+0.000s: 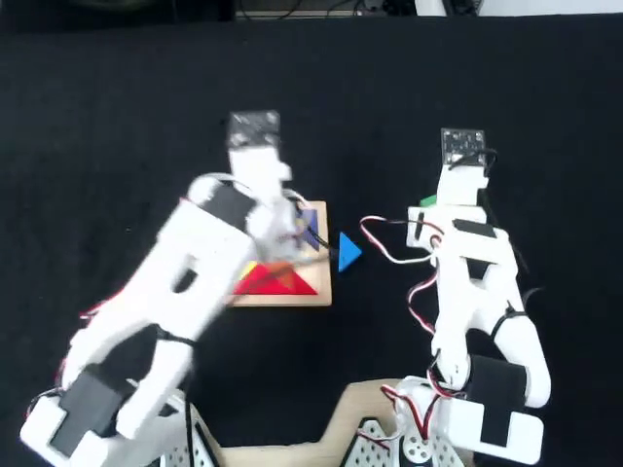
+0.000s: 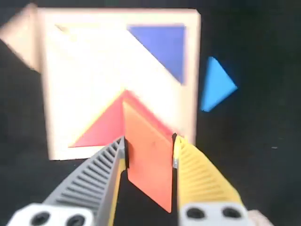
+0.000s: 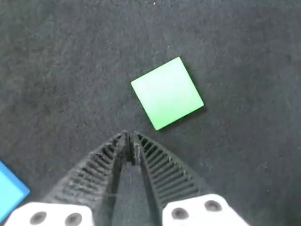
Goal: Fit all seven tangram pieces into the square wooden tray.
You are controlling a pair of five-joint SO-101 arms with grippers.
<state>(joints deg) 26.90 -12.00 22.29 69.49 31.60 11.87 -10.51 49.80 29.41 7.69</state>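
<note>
Orange first: the left gripper [image 2: 148, 140] has its ribbed fingers [image 2: 101, 169] clamped on a flat orange piece [image 2: 149, 174], one on each long edge, spread only as wide as the piece. I'm holding it at the edge of the wooden tray [image 2: 192, 70], its far end overlapping the red triangle [image 2: 106, 129] that lies in the tray. I can't tell whether it touches the wood.

A dark blue triangle [image 2: 162, 47] sits in a tray corner. A thin yellow edge shows beside the red, too blurred to make out. From the high view my left arm covers much of the tray [image 1: 316, 297].

A light blue triangle [image 2: 215, 84] lies just beside the tray on the black cloth [image 1: 117, 117].

Over on the right, the right gripper [image 3: 130, 141] has its fingers pressed together, holding nothing, above the cloth. A smooth green square [image 3: 167, 92] lies flat near its tips, not touching. A light blue piece [image 3: 9, 190] is cut off at the edge.
</note>
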